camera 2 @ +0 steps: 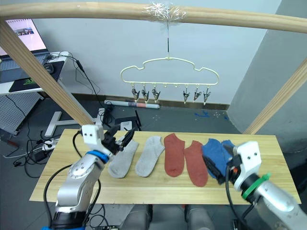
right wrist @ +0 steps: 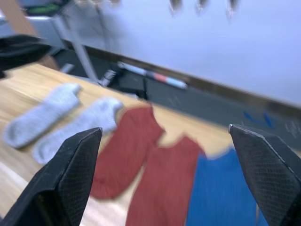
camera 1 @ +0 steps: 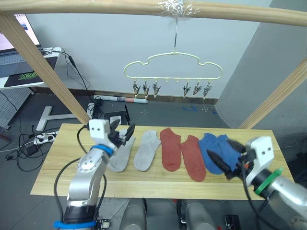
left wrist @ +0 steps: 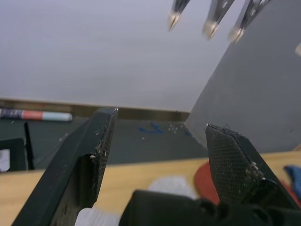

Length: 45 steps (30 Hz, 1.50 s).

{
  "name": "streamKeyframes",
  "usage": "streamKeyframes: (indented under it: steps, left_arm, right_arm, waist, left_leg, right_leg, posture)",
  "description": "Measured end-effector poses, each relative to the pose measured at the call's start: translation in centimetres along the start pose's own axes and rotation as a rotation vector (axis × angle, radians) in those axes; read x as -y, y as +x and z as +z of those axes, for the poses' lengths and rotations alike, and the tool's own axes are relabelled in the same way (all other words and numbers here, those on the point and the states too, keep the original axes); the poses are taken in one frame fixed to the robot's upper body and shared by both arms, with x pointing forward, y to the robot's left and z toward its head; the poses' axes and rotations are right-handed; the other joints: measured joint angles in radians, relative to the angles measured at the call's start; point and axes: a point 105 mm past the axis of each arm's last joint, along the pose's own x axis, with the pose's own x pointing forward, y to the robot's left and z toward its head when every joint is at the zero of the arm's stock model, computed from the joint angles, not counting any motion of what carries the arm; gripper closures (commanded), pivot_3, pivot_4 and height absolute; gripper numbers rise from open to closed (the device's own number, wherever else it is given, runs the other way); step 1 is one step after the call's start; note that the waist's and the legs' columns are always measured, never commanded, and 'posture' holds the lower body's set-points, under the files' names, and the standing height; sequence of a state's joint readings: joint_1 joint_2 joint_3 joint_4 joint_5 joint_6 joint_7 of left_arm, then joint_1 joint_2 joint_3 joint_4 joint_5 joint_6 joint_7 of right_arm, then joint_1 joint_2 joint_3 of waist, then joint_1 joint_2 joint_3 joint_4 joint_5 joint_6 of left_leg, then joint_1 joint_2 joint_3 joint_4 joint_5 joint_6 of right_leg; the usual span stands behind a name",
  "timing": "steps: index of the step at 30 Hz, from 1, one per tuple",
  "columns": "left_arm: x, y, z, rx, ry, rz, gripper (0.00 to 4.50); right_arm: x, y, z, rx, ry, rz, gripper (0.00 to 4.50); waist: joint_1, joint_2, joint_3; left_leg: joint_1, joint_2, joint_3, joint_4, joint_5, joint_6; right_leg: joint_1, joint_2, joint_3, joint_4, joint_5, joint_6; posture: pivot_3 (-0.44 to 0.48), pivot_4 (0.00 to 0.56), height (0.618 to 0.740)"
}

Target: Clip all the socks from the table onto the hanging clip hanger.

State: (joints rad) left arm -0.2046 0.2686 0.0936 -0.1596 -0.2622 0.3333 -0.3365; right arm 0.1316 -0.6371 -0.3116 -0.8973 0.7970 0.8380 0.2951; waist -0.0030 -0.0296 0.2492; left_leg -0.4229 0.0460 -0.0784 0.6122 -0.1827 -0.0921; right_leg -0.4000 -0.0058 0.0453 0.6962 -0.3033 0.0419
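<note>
Six socks lie in a row on the wooden table (camera 1: 62, 167): two light grey socks (camera 1: 122, 152) (camera 1: 147, 149), two rust red socks (camera 1: 170, 147) (camera 1: 194, 158), and two blue socks (camera 1: 208, 152) (camera 1: 229, 151). The pale-yellow clip hanger (camera 1: 172, 64) hangs by its hook from the top pole, its metal clips (camera 1: 145, 89) empty. My left gripper (camera 1: 122, 133) is open just above the top of the leftmost grey sock. My right gripper (camera 1: 221, 159) is open, well above the blue socks, holding nothing.
Slanted wooden frame poles (camera 1: 45, 67) (camera 1: 276, 96) rise from the table's back corners, under the horizontal pole (camera 1: 96, 6). Behind the table are floor cables (camera 1: 29, 143), a desk with a laptop (camera 1: 17, 48) at the far left, and a grey wall panel (camera 1: 268, 62) on the right.
</note>
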Motion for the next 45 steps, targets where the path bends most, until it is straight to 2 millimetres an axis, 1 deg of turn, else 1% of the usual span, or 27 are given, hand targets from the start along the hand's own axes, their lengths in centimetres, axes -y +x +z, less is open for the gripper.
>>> streamKeyframes:
  steps: [2,3,4,6,10,15,18,21,25,30,39,45]
  left_arm:
    - [0.5,0.9,0.3,-0.005,0.002,-0.021,1.15]
    - [0.6,1.3,0.5,-0.003,-0.002,-0.023,1.53]
    - [0.6,1.6,0.6,0.0,-0.008,-0.015,1.66]
    - [0.5,2.2,0.7,0.0,-0.02,0.002,2.27]
    - [0.3,3.1,1.1,0.004,-0.019,0.018,2.27]
    - [0.9,4.5,2.8,0.029,0.001,0.02,2.27]
    - [1.3,5.1,3.5,0.032,0.03,0.014,2.27]
    - [1.1,5.3,4.2,0.046,0.053,0.037,2.27]
    - [1.0,5.8,5.0,0.064,0.072,0.063,2.27]
    - [0.6,6.0,4.3,0.04,0.075,0.09,2.27]
    - [0.2,5.8,4.5,0.059,0.076,0.103,2.27]
    - [0.0,6.9,5.7,0.094,0.06,0.123,2.27]
  right_arm:
    - [0.1,0.5,2.1,0.033,-0.041,0.052,0.0]
    - [0.1,0.8,2.9,0.043,-0.054,0.07,0.0]
    - [0.1,1.0,3.5,0.046,-0.062,0.087,0.0]
    - [0.2,1.3,4.6,0.053,-0.08,0.116,0.0]
    - [-0.2,1.6,5.7,0.055,-0.099,0.164,0.0]
    - [-0.5,1.9,7.2,0.069,-0.143,0.2,0.0]
    - [-1.0,2.1,7.9,0.077,-0.159,0.232,0.0]
    - [-1.4,2.3,8.6,0.083,-0.181,0.251,0.0]
    - [-1.8,2.4,9.0,0.082,-0.195,0.268,0.0]
    - [-1.9,2.3,9.1,0.083,-0.185,0.263,0.0]
    - [-1.9,2.3,8.8,0.07,-0.168,0.246,0.0]
    - [-2.0,2.3,8.6,0.066,-0.172,0.235,0.0]
  waist:
    - [-0.003,0.0,0.0]
    - [-0.003,-0.001,0.0]
    - [-0.003,-0.001,0.0]
    - [-0.003,-0.001,0.001]
    - [-0.003,-0.001,0.001]
    - [-0.004,-0.002,0.002]
    - [-0.006,-0.003,0.003]
    - [-0.008,-0.003,0.005]
    - [-0.008,-0.004,0.006]
    - [-0.01,-0.004,0.006]
    - [-0.015,-0.004,0.006]
    - [-0.015,-0.004,0.006]
  left_leg:
    - [0.001,0.0,0.0,0.0,0.0,0.0]
    - [0.001,0.0,0.0,0.0,0.0,0.0]
    - [0.001,0.0,0.0,0.0,0.0,0.0]
    - [0.001,0.0,0.0,0.0,0.0,0.0]
    - [0.0,0.0,-0.001,0.0,0.0,0.0]
    - [0.0,0.0,-0.001,0.0,0.0,0.0]
    - [0.0,0.0,0.0,0.0,0.0,0.0]
    - [-0.001,0.0,-0.001,-0.001,0.0,0.0]
    - [-0.001,0.0,-0.001,-0.001,0.0,0.0]
    - [-0.002,0.0,-0.001,-0.001,0.0,0.0]
    - [-0.003,0.0,-0.001,-0.002,0.0,0.0]
    - [-0.004,0.0,-0.001,-0.002,0.0,0.0]
  right_leg:
    - [0.001,0.0,0.0,0.0,0.0,0.0]
    - [0.002,0.0,0.0,0.0,0.0,0.0]
    - [0.002,0.0,0.0,-0.001,0.0,0.0]
    - [0.001,0.0,0.0,-0.001,0.0,0.0]
    - [0.001,0.0,-0.001,-0.002,0.0,0.0]
    - [0.001,0.0,0.0,-0.002,0.001,0.001]
    - [0.001,0.0,0.0,-0.002,0.001,0.001]
    - [0.001,0.0,-0.001,-0.002,0.001,0.001]
    - [0.001,0.0,-0.001,-0.004,0.001,0.001]
    - [0.001,0.0,-0.001,-0.006,0.001,0.001]
    - [0.001,0.0,-0.001,-0.008,0.001,0.001]
    - [0.001,0.0,-0.001,-0.009,0.001,0.002]
  posture:
    - [0.022,0.24,0.74]
    - [0.02,0.24,0.74]
    - [0.016,0.24,0.74]
    - [0.014,0.242,0.74]
    - [0.01,0.247,0.74]
    - [0.0,0.261,0.74]
    - [0.001,0.269,0.74]
    - [-0.003,0.271,0.74]
    - [-0.009,0.274,0.74]
    - [-0.014,0.274,0.74]
    - [-0.013,0.267,0.74]
    - [-0.034,0.263,0.74]
